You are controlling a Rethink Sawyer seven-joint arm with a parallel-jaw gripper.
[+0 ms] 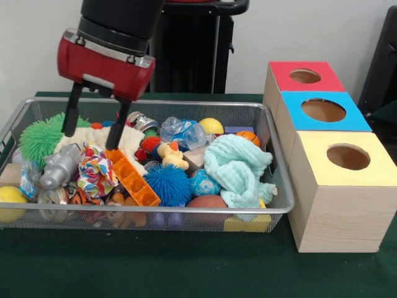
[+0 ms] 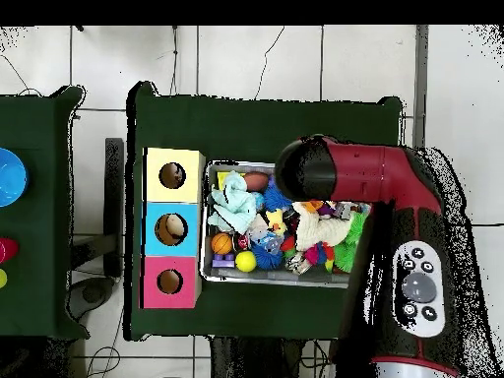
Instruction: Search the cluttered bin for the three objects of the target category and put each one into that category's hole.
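Note:
The wire mesh bin [image 1: 186, 218] sits on the green table, full of toys; it also shows in the overhead view [image 2: 246, 277]. One frilly fabric ball [image 1: 96, 171] printed white, red, blue and yellow lies at the bin's front left. I see no other fabric balls. My gripper [image 1: 90, 139] hangs over the bin's left part, in front of and high above that ball. It is open and empty, with its fingers well above the toys. The hole [image 1: 348, 156] in the yellow-topped box is at the right, nearest the camera, and shows in the overhead view [image 2: 172, 176] too. In the overhead view the arm hides the gripper.
In the bin are a green spiky ball [image 1: 38, 138], a blue spiky ball [image 1: 169, 184], a mint cloth [image 1: 239, 171], an orange plastic grid [image 1: 131, 178], a grey toy [image 1: 60, 166] and a yellow duck [image 1: 172, 155]. Blue-topped [image 1: 323, 110] and red-topped [image 1: 305, 76] boxes stand behind the yellow one.

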